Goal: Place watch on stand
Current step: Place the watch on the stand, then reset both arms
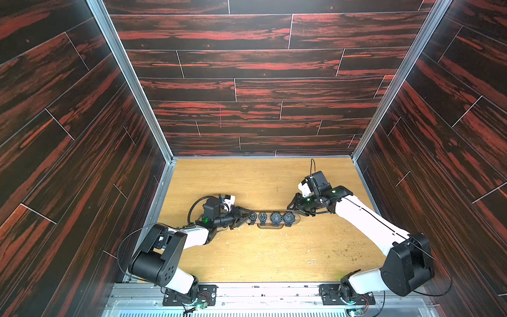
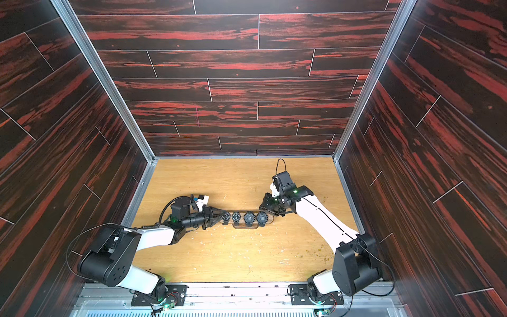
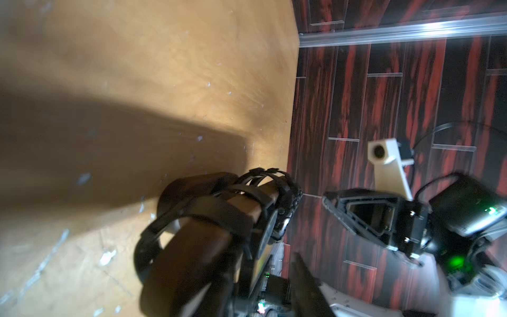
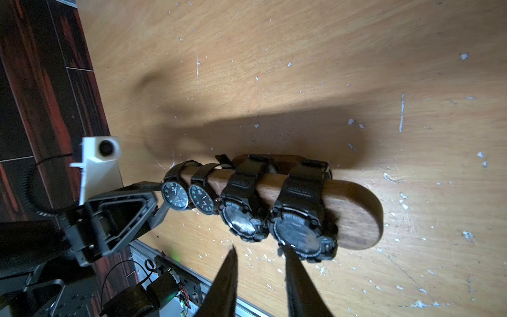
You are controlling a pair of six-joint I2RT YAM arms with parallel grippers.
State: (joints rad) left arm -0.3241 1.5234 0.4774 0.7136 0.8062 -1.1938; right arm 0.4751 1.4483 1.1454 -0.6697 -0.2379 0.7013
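Your stand [image 1: 297,218] lies flat on the scuffed tabletop [image 1: 247,260], a long dark wood bar on a smaller oval base. Four watches are looped round the bar, and all four dials show in both top views.

The watch [image 1: 252,217] sits at the stand's end nearest your left gripper [image 1: 247,218], with its strap round the bar. It has a round analog dial with blue marks, clearest in the right wrist view [image 4: 175,196]. Next along the stand, just beside it, is the second analog watch [image 4: 201,199]. After that come the inner sport watch [image 4: 241,222] and the outer sport watch [image 4: 299,236], both chunky and black. Past the outer one, the stand's rounded end [image 4: 354,214] is bare wood.

Left gripper: the jaws are spread, with the tips on either side of the watch at that end of the stand. Whether a tip touches the case or strap, cannot tell. The left wrist view is blurred. It shows the bar [image 3: 192,260] close up with straps round it, and one dark finger [image 3: 301,274] beside it.

Right gripper [image 1: 299,210]: it hovers by the stand's opposite end, near the sport watches. The jaws are parted with nothing between them. In the right wrist view the fingertips [image 4: 229,269] point toward the stand.
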